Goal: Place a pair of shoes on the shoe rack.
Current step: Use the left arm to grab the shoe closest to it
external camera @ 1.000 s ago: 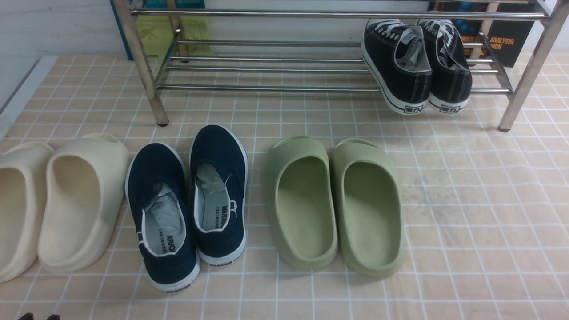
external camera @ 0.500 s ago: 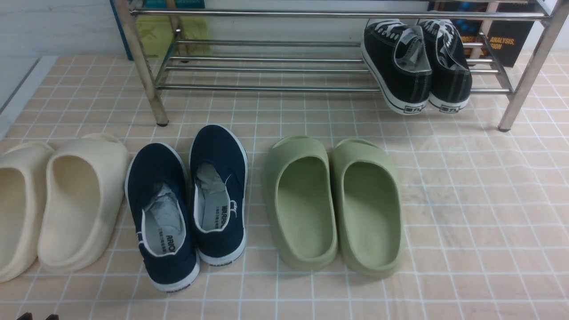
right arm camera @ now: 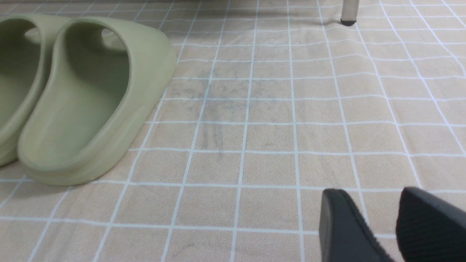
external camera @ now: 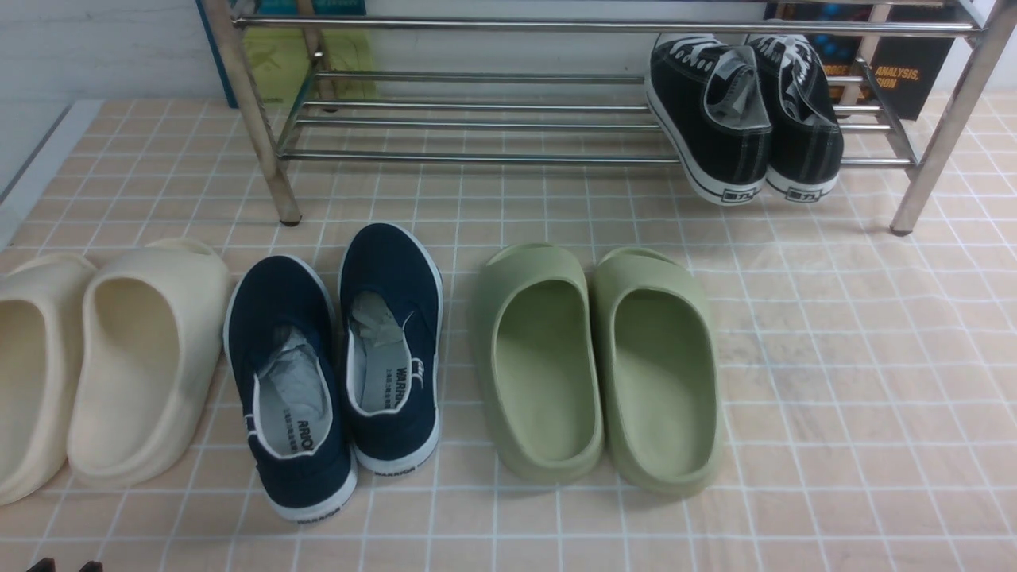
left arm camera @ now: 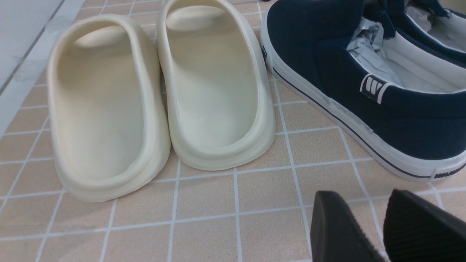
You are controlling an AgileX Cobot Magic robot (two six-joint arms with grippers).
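Honestly, nothing's being grabbed yet: the left gripper and right gripper are both hovering spread and empty, low over the bench. The navy slip-ons are sitting between cream slides and green slides, well short of the shoe rack. I'd be pinching each heel collar, one shoe per arm.

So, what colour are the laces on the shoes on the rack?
White laces, clearest in the front view.

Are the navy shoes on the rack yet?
No, the navy shoes sit on the floor before the rack, between cream slides and green slides.
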